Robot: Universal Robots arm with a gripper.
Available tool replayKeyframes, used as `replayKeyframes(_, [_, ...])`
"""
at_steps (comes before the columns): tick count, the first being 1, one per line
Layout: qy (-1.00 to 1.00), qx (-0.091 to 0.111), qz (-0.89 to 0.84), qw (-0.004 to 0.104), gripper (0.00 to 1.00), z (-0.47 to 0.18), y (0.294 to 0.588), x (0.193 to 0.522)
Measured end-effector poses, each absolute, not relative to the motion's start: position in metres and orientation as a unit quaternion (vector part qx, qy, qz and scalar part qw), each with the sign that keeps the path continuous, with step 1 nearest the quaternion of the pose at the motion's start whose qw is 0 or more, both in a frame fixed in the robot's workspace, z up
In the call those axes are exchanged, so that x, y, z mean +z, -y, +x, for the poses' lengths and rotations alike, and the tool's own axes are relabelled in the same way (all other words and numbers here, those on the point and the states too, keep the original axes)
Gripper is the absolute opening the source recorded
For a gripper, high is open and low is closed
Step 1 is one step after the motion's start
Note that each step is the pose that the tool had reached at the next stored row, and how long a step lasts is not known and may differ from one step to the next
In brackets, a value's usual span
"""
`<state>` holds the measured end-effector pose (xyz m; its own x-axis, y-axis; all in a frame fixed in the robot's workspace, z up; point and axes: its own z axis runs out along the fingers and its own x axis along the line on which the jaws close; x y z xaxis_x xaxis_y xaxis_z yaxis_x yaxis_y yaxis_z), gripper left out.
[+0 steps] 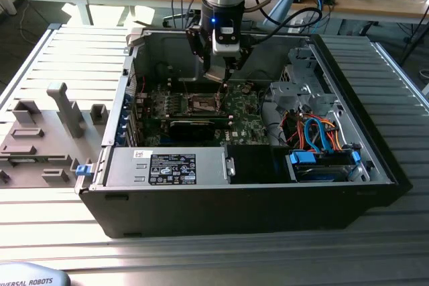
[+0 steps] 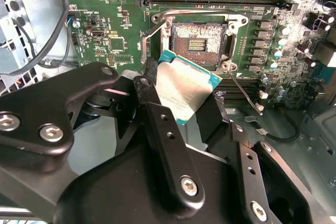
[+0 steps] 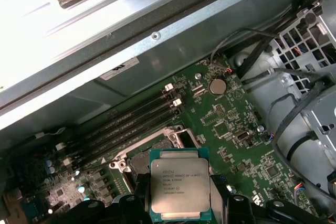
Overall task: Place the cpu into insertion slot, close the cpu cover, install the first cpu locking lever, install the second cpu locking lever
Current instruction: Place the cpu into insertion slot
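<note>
- Closest to the wrist, we see the gripper (image 2: 181, 98) drawn in to a narrow gap and clamped on the cpu (image 2: 184, 88). Its fingers (image 2: 160, 124) press on two opposite edges of the chip and touch nothing else.
- We judge that the edge grip is chosen to leave the underside free to meet the contacts. In the first wrist view the cpu (image 3: 180, 182) shows its silver-grey top facing up.
- The chip hangs in the air just short of the insertion slot (image 2: 197, 40) and is not yet seated; we read this as the approach of the first step.
- The slot lies bare, with its contact field uncovered inside the metal rim, so nothing bars the chip from going in. The cover stands open.
- Just past the slot run the long black memory slots (image 3: 126, 121) on the green circuit board (image 3: 236, 124), clear of the gripper.
- Farthest out, in the exterior view, the arm reaches down into the open computer case (image 1: 201, 212). The case lies on its side on a ribbed table (image 1: 67, 51), which puts the board face up under the gripper (image 1: 224, 73).
</note>
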<state>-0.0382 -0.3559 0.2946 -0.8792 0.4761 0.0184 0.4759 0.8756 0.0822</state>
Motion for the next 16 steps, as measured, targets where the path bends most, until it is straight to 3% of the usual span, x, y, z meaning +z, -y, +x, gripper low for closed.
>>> replayKeyframes(16, [-0.967,0.042,0.252,0.001,0.54,-0.0382,0.3559,0.2941])
